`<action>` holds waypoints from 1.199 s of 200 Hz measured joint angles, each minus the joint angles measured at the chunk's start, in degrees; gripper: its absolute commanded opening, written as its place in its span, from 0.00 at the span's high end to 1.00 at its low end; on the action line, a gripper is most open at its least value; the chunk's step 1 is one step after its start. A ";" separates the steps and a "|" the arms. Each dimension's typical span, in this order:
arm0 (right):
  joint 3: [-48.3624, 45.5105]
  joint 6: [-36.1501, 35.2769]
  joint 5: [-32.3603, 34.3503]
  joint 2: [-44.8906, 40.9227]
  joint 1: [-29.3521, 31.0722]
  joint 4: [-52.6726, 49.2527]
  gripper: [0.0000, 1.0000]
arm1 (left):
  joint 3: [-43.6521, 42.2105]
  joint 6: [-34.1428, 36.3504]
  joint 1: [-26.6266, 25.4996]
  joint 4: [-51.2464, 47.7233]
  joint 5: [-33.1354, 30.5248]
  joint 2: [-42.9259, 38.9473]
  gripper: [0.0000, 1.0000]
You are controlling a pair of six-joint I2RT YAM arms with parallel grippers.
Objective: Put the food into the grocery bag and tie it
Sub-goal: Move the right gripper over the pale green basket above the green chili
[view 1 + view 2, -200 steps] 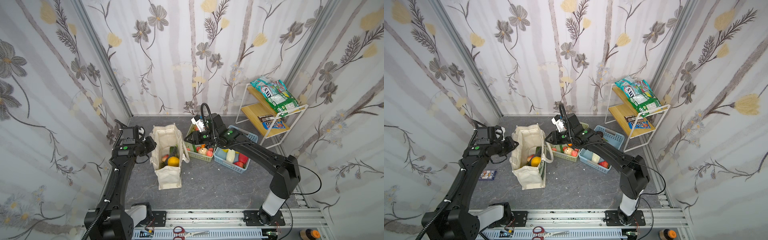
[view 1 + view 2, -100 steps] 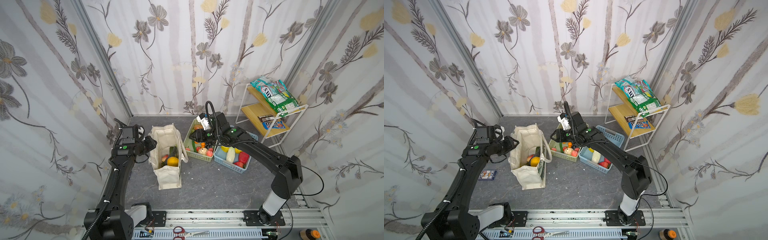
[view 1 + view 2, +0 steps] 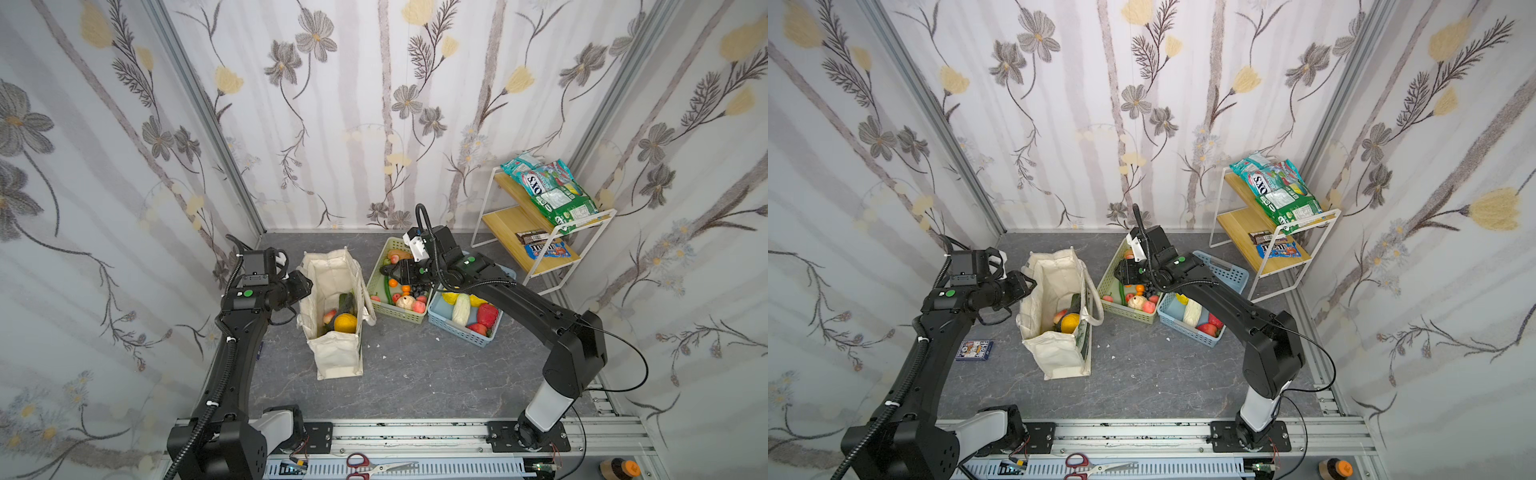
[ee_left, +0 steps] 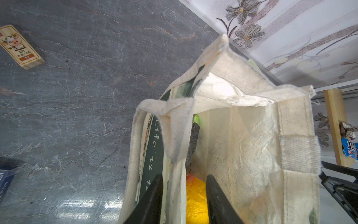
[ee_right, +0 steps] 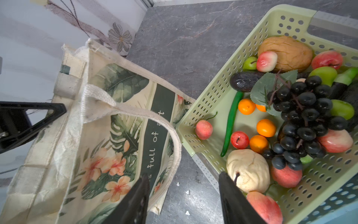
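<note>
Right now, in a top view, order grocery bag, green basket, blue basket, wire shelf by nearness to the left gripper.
1. grocery bag, at the left gripper
2. green basket, right of it
3. blue basket, further right
4. wire shelf, back-right corner

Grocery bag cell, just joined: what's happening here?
Two arms are filling the grocery bag, which stands open with an orange fruit and a few other pieces inside. The left claw is open, straddling the bag's rim. The right claw is open and empty, hovering at the edge of the green basket, which is full of toy fruit. The handles are not tied.
</note>
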 measured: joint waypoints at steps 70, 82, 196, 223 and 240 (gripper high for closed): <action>3.98 -2.54 8.31 6.69 -0.04 -2.62 0.52 | 0.52 -1.81 -1.79 -0.83 -3.08 -0.81 0.60; 4.90 -2.58 9.31 7.96 0.00 -2.82 0.52 | 0.61 -2.25 -2.16 -1.09 -4.17 -0.81 0.60; 11.76 -2.97 12.26 16.72 1.31 -4.13 0.55 | 1.70 -3.76 -3.72 -3.61 -11.06 -1.27 0.60; 12.94 -2.97 12.22 18.05 1.55 -4.13 0.55 | 1.88 -4.00 -3.87 -3.89 -11.30 -1.16 0.60; 13.35 -2.97 12.22 18.86 1.66 -4.22 0.55 | 1.95 -4.17 -3.93 -4.09 -11.52 -0.98 0.60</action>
